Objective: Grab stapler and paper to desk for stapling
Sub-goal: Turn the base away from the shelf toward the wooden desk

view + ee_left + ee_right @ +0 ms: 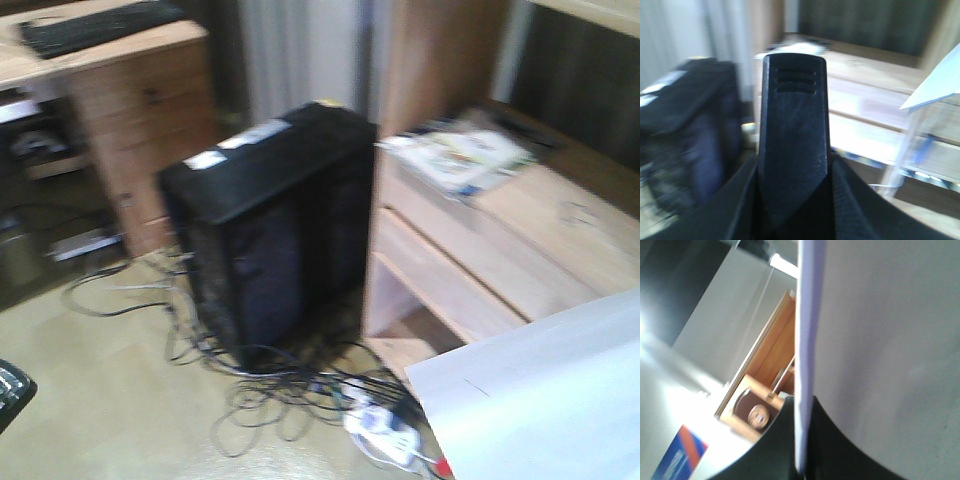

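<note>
In the left wrist view the black stapler [792, 115] stands up between my left gripper's [794, 172] dark fingers, which are shut on its lower part. Three grooves mark its upper end. The white paper [880, 340] runs edge-on through my right gripper [800, 415], which is shut on it. In the front view the paper [540, 390] hangs at the lower right, above the floor and in front of the light-wood desk [560, 250]. The paper's corner [935, 85] also shows at the right of the left wrist view. All views are blurred.
A black computer tower [270, 230] stands on the floor left of the desk, with tangled cables and a white power strip [385, 430] in front. Magazines [460, 155] lie on the desk. At upper left, a wooden desk carries a black keyboard.
</note>
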Controlling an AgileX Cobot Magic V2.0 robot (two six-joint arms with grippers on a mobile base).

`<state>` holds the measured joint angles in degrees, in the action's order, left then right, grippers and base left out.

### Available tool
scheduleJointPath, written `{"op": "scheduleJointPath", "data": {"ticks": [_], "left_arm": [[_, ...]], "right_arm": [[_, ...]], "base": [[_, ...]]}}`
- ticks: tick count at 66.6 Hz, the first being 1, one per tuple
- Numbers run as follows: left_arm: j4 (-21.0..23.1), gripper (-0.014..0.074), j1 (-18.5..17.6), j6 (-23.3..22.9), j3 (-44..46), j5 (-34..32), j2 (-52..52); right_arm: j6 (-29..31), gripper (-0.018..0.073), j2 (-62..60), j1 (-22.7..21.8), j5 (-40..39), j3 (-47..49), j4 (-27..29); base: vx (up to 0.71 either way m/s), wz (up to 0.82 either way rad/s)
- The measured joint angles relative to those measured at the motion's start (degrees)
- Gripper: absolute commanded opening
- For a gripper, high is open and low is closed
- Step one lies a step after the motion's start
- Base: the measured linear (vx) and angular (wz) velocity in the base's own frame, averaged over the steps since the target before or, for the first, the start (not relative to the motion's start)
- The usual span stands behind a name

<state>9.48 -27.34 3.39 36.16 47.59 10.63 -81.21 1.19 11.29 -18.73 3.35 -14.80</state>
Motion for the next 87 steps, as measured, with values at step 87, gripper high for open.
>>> {"op": "scheduleJointPath", "data": {"ticks": [87], "left_arm": [[0.0,-0.0007,0.0,0.0,0.0,0.0,0.0]], "right_arm": [[0.0,-0.0002,0.0,0.0,0.0,0.0,0.0]], "base": [[0.15,0.53]]}}
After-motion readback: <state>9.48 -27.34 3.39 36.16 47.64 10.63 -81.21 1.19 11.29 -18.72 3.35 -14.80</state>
